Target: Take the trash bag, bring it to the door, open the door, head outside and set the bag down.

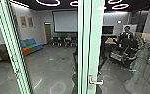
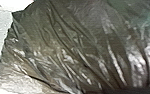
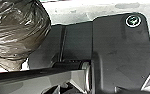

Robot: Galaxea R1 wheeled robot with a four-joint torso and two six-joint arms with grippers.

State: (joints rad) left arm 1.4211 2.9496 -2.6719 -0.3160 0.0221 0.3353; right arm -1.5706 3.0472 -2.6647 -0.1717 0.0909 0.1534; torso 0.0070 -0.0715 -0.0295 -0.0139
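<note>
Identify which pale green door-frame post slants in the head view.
The left-hand post, beside the multicoloured sofa; the central post, bearing the lever handle, runs straight up the picture.

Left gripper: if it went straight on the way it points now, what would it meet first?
Most likely the trash bag, whose creased, shiny plastic spreads across most of the left wrist view. Depth is unclear there, so I can't say how near it is.

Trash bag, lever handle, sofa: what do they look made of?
Trash bag: thin, glossy plastic film, given the sharp creases and bright glints.
Lever handle: probably metal, smooth, going by its pale sheen and slim bent shape.
Sofa: perhaps fabric, matte; its colour blocks show no glints, though vinyl is possible.
</note>
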